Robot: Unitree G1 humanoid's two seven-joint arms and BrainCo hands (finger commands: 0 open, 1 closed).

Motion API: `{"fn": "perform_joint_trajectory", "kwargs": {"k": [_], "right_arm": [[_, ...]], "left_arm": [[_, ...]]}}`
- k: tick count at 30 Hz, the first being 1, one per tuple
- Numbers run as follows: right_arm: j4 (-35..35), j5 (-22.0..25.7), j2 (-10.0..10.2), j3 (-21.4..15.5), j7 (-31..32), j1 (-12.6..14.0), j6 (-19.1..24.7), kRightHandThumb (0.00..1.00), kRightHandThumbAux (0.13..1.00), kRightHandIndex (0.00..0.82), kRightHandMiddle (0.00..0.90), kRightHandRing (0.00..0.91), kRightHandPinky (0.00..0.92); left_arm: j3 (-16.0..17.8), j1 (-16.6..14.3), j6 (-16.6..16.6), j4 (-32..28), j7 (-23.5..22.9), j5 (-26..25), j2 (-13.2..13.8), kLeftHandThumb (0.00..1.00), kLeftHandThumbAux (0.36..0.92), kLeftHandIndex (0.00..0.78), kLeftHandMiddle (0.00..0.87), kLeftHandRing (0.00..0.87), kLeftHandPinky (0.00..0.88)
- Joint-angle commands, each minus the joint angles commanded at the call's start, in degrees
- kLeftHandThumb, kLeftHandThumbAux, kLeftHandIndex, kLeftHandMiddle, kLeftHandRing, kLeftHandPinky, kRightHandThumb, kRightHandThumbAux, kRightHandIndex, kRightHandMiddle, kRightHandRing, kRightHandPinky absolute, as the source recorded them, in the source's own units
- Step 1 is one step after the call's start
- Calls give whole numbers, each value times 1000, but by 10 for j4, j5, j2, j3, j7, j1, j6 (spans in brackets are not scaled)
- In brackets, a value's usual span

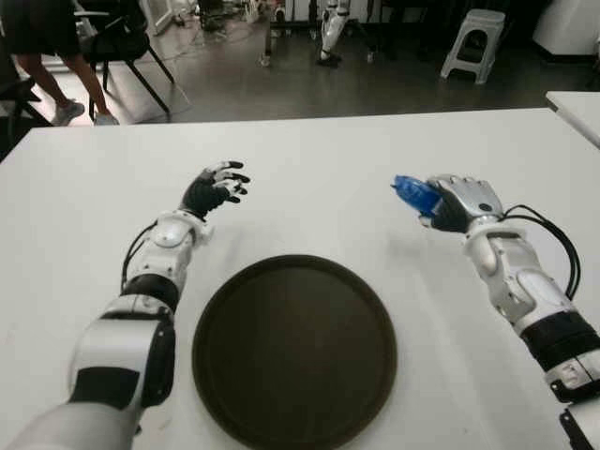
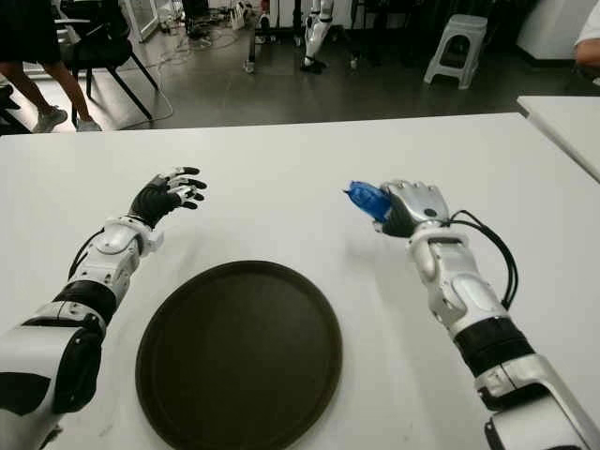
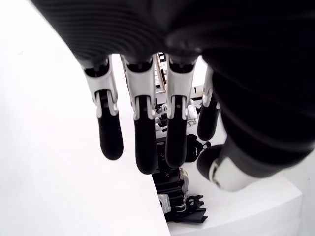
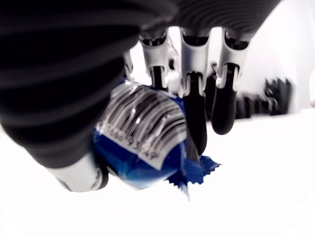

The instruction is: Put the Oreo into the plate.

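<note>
A small blue Oreo packet [image 1: 414,195] with a white barcode panel [image 4: 142,132] sits in my right hand [image 1: 455,202], pinched between thumb and fingers. That hand is over the table, to the right of and beyond the round dark plate [image 1: 294,350]. The plate lies on the white table [image 1: 309,178] near its front edge and holds nothing. My left hand [image 1: 214,187] shows beyond the plate's left side, its fingers [image 3: 142,142] spread and holding nothing.
Past the table's far edge the floor holds a black chair [image 1: 122,47], a person's legs [image 1: 56,84], a white stool [image 1: 473,42] and another robot's feet [image 1: 330,37]. A second white table's corner [image 1: 577,108] shows at the right.
</note>
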Motion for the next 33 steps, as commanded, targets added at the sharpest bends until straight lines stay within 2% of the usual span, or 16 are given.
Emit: {"fn": "perform_joint_trajectory", "kwargs": {"k": [5, 11, 18, 20, 23, 25, 32, 33], "right_arm": [[-25, 4, 13, -11, -4, -2, -3, 689, 733, 431, 711, 709, 684], [-108, -5, 25, -12, 40, -22, 34, 691, 732, 431, 718, 713, 687], [-168, -22, 43, -1, 59, -23, 61, 691, 732, 432, 726, 718, 696], [-183, -29, 56, 8, 60, -24, 67, 691, 732, 432, 727, 718, 696], [-188, -36, 95, 36, 46, -32, 58, 691, 732, 433, 728, 719, 699], [-187, -37, 114, 49, 40, -30, 50, 691, 732, 433, 729, 720, 701], [-235, -36, 146, 89, 71, -9, 30, 691, 732, 433, 743, 736, 717], [-243, -38, 157, 105, 83, -8, 27, 691, 732, 433, 745, 739, 721]], "left_arm": [[1, -1, -2, 3, -2, -1, 0, 98, 700, 246, 370, 388, 391], [1, -2, -2, 5, -5, -2, -1, 97, 691, 249, 360, 370, 368], [3, -2, -2, 7, -7, -3, -2, 102, 675, 241, 350, 360, 365], [3, -2, -1, 7, -7, -4, -2, 103, 671, 239, 348, 358, 359], [5, -3, -1, 9, -7, -5, -2, 99, 661, 241, 348, 357, 357], [6, -3, -1, 9, -7, -5, -3, 97, 655, 237, 346, 356, 357], [6, -4, 0, 11, -6, -4, -3, 104, 647, 245, 347, 357, 354], [6, -4, -1, 11, -6, -4, -3, 106, 645, 249, 350, 359, 354]]}}
